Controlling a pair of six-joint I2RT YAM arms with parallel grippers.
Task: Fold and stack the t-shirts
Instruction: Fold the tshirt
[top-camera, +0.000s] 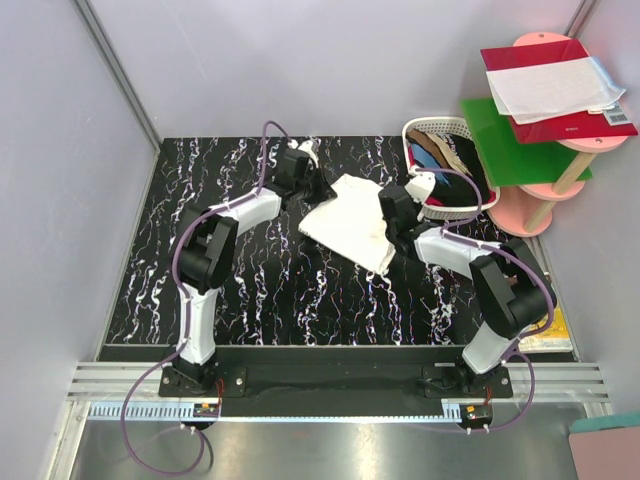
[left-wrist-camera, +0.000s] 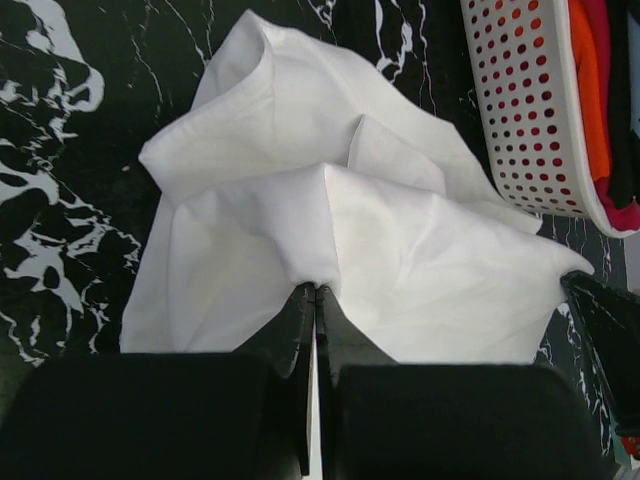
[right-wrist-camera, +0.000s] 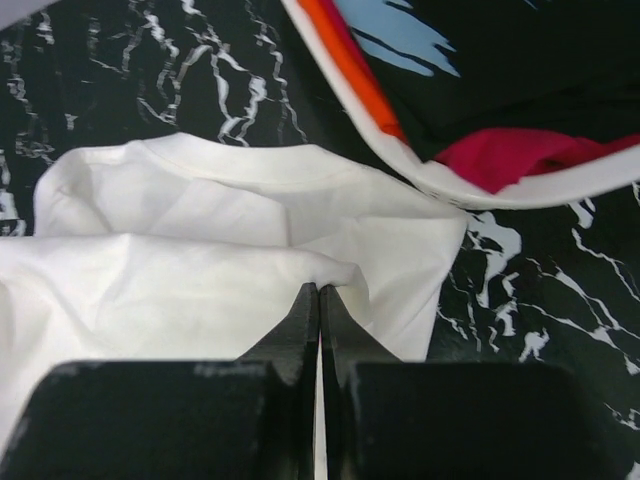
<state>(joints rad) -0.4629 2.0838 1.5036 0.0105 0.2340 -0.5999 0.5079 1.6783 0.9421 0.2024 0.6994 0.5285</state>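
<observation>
The white t-shirt (top-camera: 350, 225) lies rumpled and partly doubled over on the black marbled table (top-camera: 250, 290), about midway between the left and right edges and closer to the far edge. Its right side is near the white basket (top-camera: 440, 128) at the far right corner.

The left arm (top-camera: 215, 240) reaches to the shirt's far-left edge. In the left wrist view its jaws are clenched tip to tip on a fold of the white t-shirt (left-wrist-camera: 300, 200), and the cloth rises to a peak where they pinch it. The rest spreads away from them toward the basket (left-wrist-camera: 520, 110).

The right arm (top-camera: 470, 255) reaches to the shirt's right side, just beside the basket. Its jaws are likewise clenched on a raised fold of the white t-shirt (right-wrist-camera: 200, 260), with the ribbed collar edge lying just beyond the tips. The basket rim (right-wrist-camera: 500, 185) curves past on the far right.

The other t-shirts (top-camera: 455, 160) are heaped inside the basket, dark, orange and magenta among them.
</observation>
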